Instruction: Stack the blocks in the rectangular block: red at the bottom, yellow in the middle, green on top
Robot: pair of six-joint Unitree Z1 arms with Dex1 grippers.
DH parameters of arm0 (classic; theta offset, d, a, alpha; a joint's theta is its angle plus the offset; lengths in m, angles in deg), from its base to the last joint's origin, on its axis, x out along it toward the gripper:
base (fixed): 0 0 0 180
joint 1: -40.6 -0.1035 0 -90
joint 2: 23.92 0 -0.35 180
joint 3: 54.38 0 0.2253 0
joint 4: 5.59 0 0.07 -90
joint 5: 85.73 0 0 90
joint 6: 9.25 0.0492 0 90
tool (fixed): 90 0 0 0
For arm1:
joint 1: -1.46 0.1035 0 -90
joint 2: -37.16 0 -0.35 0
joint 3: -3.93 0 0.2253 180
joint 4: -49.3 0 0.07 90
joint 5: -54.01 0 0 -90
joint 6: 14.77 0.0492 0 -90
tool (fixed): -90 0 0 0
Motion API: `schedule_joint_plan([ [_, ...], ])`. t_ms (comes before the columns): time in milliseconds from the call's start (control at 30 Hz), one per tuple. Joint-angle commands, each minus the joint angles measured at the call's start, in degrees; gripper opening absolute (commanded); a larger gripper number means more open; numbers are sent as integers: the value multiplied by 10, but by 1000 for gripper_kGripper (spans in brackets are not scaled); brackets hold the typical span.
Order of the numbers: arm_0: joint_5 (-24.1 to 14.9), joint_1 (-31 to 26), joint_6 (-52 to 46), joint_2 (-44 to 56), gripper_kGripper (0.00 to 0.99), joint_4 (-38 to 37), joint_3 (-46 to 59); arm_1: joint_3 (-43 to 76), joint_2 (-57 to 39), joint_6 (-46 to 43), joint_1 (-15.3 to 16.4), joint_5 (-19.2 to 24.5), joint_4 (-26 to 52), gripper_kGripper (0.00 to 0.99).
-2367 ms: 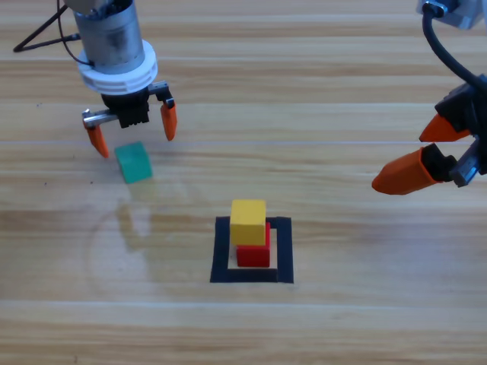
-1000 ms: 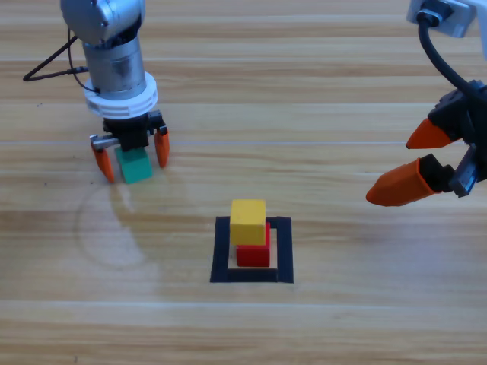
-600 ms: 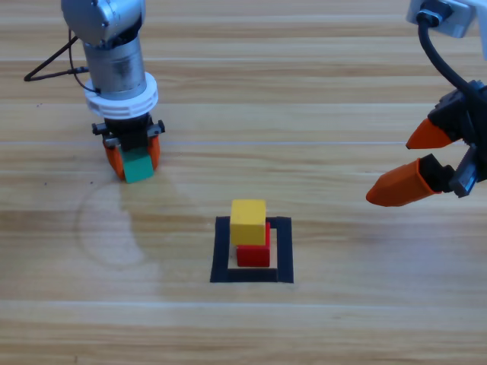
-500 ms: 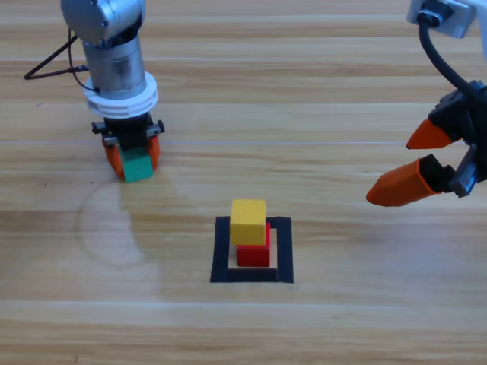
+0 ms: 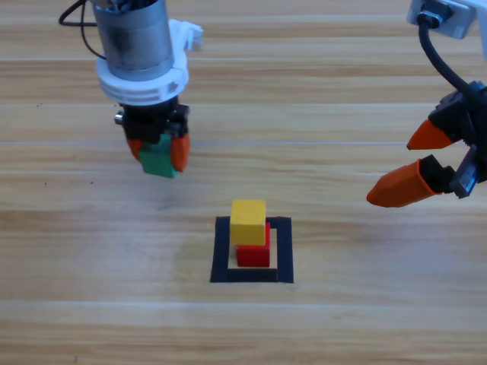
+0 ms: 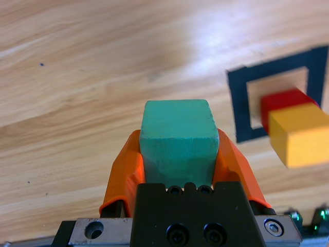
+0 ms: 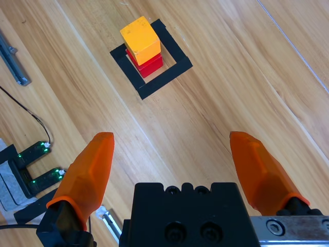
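The yellow cube (image 5: 248, 221) rests on the red cube (image 5: 254, 253) inside the black tape rectangle (image 5: 221, 251) near the table's middle. Both also show in the right wrist view, yellow cube (image 7: 140, 37) over red cube (image 7: 147, 66) in the tape rectangle (image 7: 172, 73). My left gripper (image 5: 159, 150) is shut on the green cube (image 5: 159, 160), held above the table up and to the left of the stack. In the left wrist view the green cube (image 6: 177, 134) sits between the orange jaws, with the stack at the right edge. My right gripper (image 5: 422, 163) hangs open at the right edge.
In the right wrist view a black cable (image 7: 31, 121) and small boards with green lights (image 7: 36, 164) at the left edge are part of my left arm. Bare wood surrounds the tape rectangle.
The left gripper closed on the green cube, lifted it off the table and carried it right, toward the stack. The right arm has moved slightly.
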Motion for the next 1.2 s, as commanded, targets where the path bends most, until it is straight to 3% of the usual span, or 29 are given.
schedule_joint_plan([
  [33, 9, 58, 14, 59, 66, 6, 20, 19, 9, -1, -13, 3, -2, 990],
  [267, 23, 64, -66, 88, 64, 16, 28, 19, 8, -1, -13, 4, -2, 990],
  [433, 8, 72, -196, 63, 64, 24, 39, 20, 8, -2, -13, 6, -2, 990],
  [600, -1, 97, -260, 40, 64, 32, 28, 20, 7, -2, -13, 6, -2, 990],
  [900, -5, 136, -275, -15, 66, 51, -33, 21, 7, -4, -13, 6, -2, 990],
  [1200, 9, 138, -250, -50, 66, 53, -64, 21, 8, -4, -13, 6, -2, 990],
])
